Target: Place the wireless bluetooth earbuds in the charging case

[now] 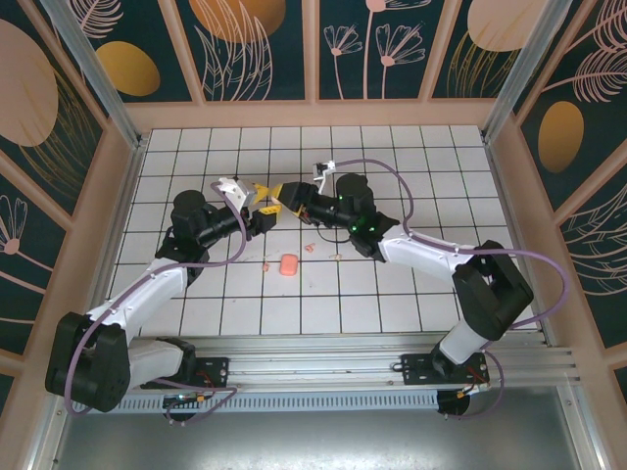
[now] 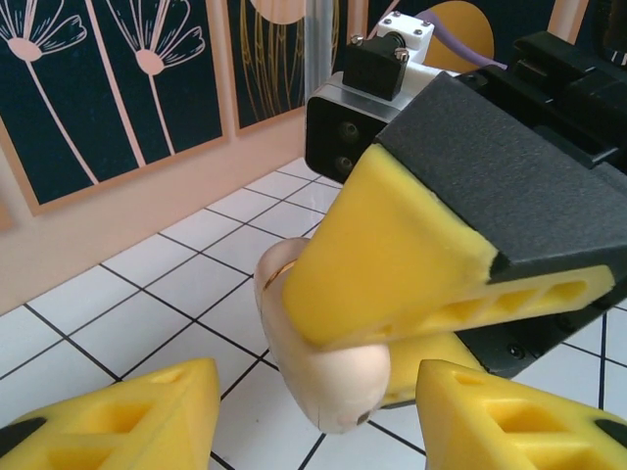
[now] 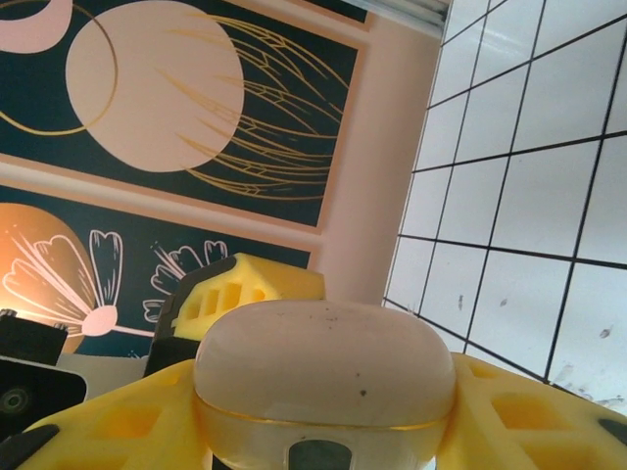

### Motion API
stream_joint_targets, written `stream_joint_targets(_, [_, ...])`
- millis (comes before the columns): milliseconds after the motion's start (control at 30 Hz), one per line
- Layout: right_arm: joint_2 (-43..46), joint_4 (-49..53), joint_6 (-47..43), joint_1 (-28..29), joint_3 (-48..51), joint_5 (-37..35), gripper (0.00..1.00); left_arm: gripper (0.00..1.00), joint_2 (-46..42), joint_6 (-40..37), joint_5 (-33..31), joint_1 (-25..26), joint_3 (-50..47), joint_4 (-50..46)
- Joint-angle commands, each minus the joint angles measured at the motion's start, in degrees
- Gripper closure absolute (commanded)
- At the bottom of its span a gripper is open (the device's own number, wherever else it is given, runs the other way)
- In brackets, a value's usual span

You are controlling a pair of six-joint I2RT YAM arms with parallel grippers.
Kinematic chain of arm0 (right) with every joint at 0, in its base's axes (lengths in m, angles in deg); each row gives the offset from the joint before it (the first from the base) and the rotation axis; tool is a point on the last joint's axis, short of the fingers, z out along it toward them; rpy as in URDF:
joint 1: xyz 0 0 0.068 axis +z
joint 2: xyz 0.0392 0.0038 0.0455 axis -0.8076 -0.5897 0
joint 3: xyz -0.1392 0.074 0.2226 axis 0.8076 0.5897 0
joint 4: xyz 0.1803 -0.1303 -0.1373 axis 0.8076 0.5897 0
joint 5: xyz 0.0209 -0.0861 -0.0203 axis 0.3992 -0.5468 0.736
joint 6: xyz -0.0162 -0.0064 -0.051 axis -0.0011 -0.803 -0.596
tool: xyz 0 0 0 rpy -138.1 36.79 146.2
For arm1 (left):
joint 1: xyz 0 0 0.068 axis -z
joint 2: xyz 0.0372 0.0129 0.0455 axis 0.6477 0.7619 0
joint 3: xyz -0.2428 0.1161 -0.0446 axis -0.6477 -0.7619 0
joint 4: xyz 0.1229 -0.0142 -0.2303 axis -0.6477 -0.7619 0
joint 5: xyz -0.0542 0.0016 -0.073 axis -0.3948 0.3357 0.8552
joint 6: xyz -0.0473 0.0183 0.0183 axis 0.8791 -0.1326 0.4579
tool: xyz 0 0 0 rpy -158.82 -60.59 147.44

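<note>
A pale pink, rounded charging case (image 3: 323, 367) with its lid closed sits between the yellow fingers of my right gripper (image 3: 323, 401), which is shut on it. The two grippers meet above the table's middle, the right gripper (image 1: 277, 199) facing the left gripper (image 1: 255, 203). In the left wrist view the case (image 2: 338, 387) pokes out from under the right gripper's yellow finger (image 2: 392, 255). My left gripper (image 2: 315, 382) is open, one finger on each side of the case's end with a gap on both sides. Tiny pink earbuds (image 1: 310, 247) lie on the tiles below, another bit (image 1: 266, 262) further left.
A salmon-pink rounded-square box (image 1: 288, 264) lies on the white tiled floor (image 1: 392, 304) in front of the grippers. Patterned walls (image 1: 313, 59) with a pink ledge close the space at the back and both sides.
</note>
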Motion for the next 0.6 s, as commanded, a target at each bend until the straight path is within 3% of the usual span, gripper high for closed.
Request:
stream_joint_targets(0, [-0.3, -4.9, 0.8, 0.8, -2.2, 0.9, 0.49, 0.45, -0.6, -0.5, -0.8, 0.4, 0.0, 2.3])
stream_joint_targets(267, [-0.6, -5.1, 0.8, 1.8, -2.7, 1.5, 0.49, 0.55, -0.6, 1.1, -1.4, 0.4, 0.0, 3.3])
stream_joint_targets(467, [-0.7, -4.6, 0.8, 2.3, -2.8, 1.2, 0.49, 0.55, -1.1, 2.1, -0.9, 0.5, 0.2, 3.8])
stream_joint_targets(567, [-0.7, -4.1, 0.6, 2.5, -2.7, 1.0, 0.49, 0.61, -1.2, 2.9, -0.5, 0.5, 0.2, 4.1])
